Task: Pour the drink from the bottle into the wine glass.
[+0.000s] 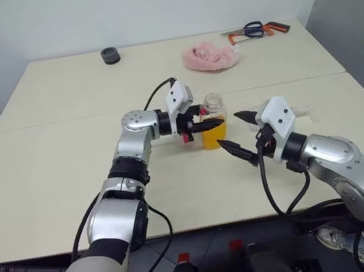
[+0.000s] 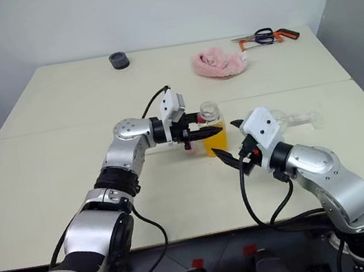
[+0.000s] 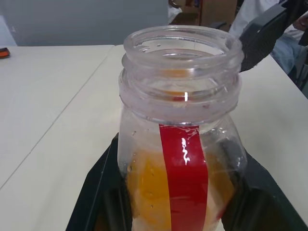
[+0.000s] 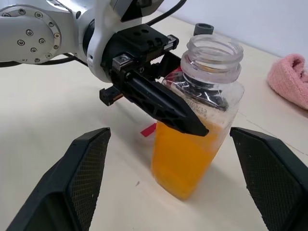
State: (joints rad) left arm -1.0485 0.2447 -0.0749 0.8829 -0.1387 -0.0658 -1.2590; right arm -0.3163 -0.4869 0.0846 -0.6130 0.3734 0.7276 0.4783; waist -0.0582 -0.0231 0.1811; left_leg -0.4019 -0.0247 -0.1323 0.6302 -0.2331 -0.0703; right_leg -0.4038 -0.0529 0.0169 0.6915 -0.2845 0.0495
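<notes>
On the left, my left gripper (image 1: pixel 211 123) has its fingers clenched around the bottle (image 1: pixel 212 122), about halfway up. The bottle stands on the worktop (image 1: pixel 48 172), about in the middle, and its mouth is open with no cap on it. The orange drink (image 4: pixel 185 156) fills the lower part of it.

Just to the right, my right gripper (image 1: pixel 240 131) waits near the bottle with its fingers spread wide, grasping nothing.

Further right, behind that arm, the wine glass (image 2: pixel 298 118) seems to lie on its side on the worktop. It is clear and partly hidden by the arm, so I cannot be sure how it lies.

I think the step in hand is to get the bottle ready for pouring. To do it well, I should keep the left grip tight so the bottle does not slip, and keep it upright until the glass is standing. The glass may need to be set on its foot first. Then I should tip the bottle slowly, mouth over the bowl, so nothing spills.

The back of the bottle is hidden by my fingers. I cannot see the cap.
</notes>
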